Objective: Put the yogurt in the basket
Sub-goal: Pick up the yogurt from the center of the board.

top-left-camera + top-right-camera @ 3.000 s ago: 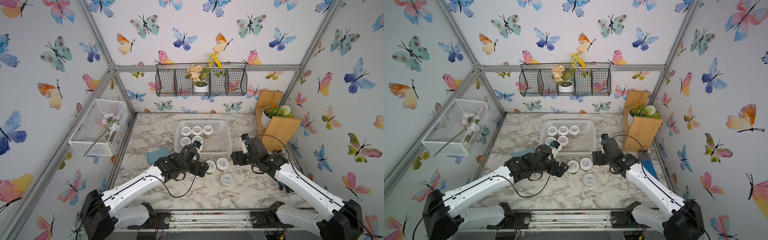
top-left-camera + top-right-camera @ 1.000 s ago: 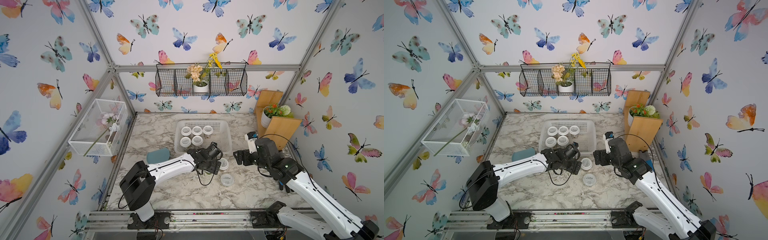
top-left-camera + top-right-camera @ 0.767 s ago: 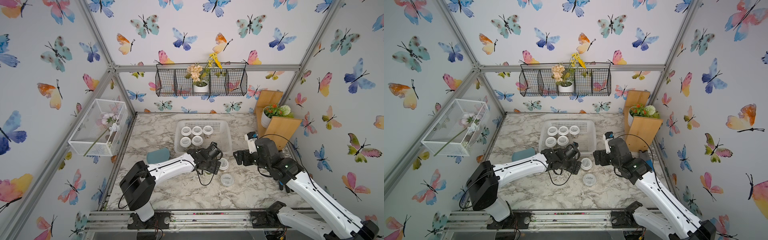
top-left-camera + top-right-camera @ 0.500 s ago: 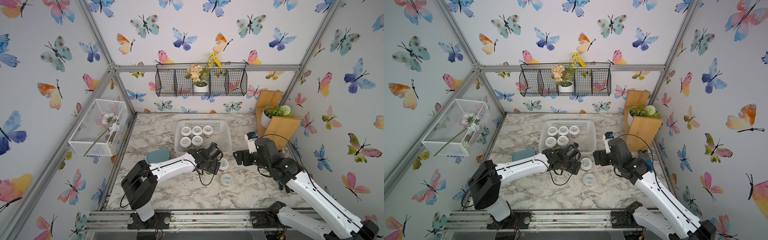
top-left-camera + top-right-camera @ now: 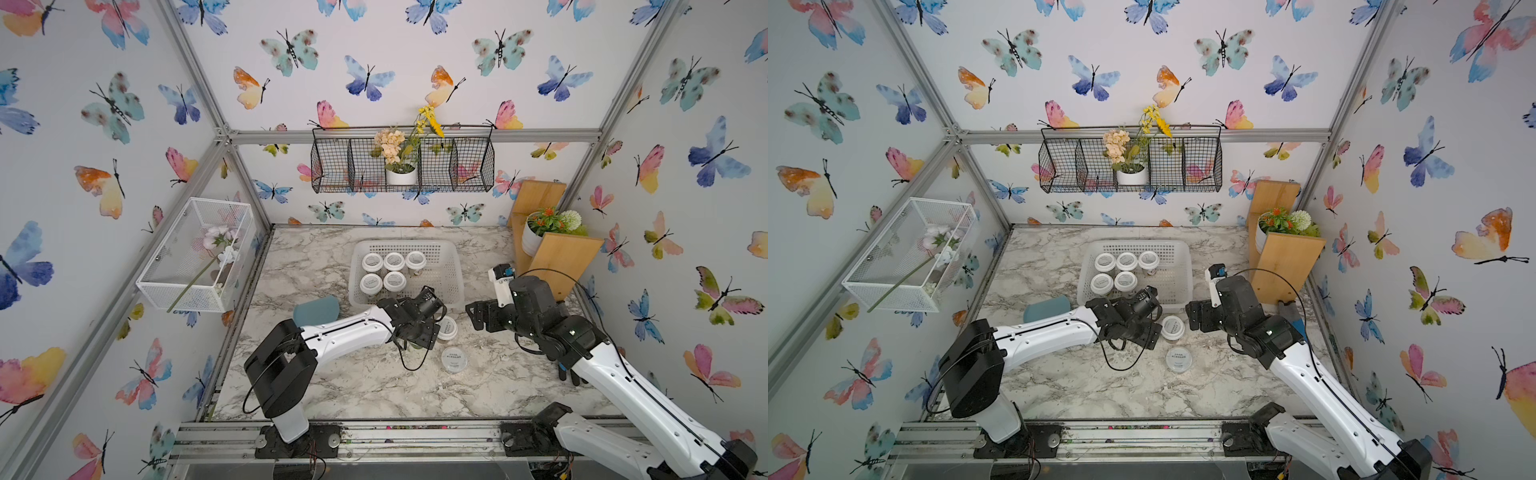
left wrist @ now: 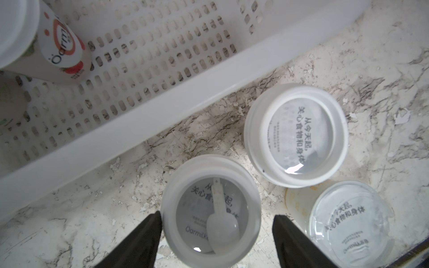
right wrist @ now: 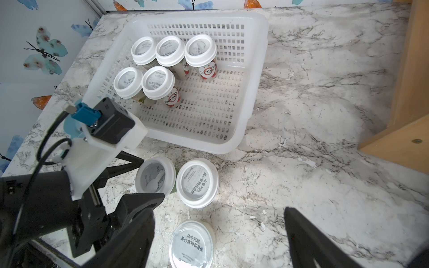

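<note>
The white basket holds several white-lidded yogurt cups. Three more yogurt cups stand on the marble in front of it. My left gripper is open and straddles one cup. One finger touches its lid rim and the other stands a little apart. Beside it are a white-lidded cup and a flat-lidded cup. My right gripper hangs open and empty above the table, right of these cups.
A teal object lies left of the basket. A wooden stand with a flower pot fills the back right corner. A white wire-mesh box hangs on the left wall. A black wire basket hangs on the back wall.
The left arm reached forward from the basket's front left to the cup on the table. Over the last second its jaws narrowed around that cup. The right arm has stayed almost still.
</note>
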`<state>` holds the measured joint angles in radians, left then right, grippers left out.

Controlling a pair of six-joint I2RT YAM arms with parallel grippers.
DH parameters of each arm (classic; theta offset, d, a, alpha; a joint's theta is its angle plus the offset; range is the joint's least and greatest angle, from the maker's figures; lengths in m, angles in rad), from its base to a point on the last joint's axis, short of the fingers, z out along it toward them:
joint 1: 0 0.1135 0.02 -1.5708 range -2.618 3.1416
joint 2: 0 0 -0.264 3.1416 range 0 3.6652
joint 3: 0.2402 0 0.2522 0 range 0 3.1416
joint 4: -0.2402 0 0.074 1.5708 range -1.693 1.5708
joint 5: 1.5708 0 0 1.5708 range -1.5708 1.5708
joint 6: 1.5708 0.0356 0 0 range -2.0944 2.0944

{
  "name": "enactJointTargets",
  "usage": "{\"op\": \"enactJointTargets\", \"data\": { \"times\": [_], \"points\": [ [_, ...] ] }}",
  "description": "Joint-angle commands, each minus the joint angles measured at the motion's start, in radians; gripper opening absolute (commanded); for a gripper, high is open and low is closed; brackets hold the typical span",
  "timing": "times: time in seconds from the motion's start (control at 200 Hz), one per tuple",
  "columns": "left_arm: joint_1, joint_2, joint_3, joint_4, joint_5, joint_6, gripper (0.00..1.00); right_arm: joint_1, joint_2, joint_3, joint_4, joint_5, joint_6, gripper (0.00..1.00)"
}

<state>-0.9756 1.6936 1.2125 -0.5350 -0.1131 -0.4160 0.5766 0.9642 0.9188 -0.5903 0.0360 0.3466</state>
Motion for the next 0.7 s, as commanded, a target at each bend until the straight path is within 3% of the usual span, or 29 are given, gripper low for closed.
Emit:
{"op": "enactJointTargets", "data": {
  "times": [0.0, 0.696],
  "points": [
    [-0.004, 0.015, 0.002, -0.01, -0.054, 0.001, 0.8, -0.001, 0.007, -0.015, 0.014, -0.019, -0.009, 0.9],
    [-0.003, 0.015, 0.004, -0.022, -0.07, 0.005, 0.81, -0.001, 0.01, -0.015, 0.014, -0.019, -0.009, 0.9]
  ]
}}
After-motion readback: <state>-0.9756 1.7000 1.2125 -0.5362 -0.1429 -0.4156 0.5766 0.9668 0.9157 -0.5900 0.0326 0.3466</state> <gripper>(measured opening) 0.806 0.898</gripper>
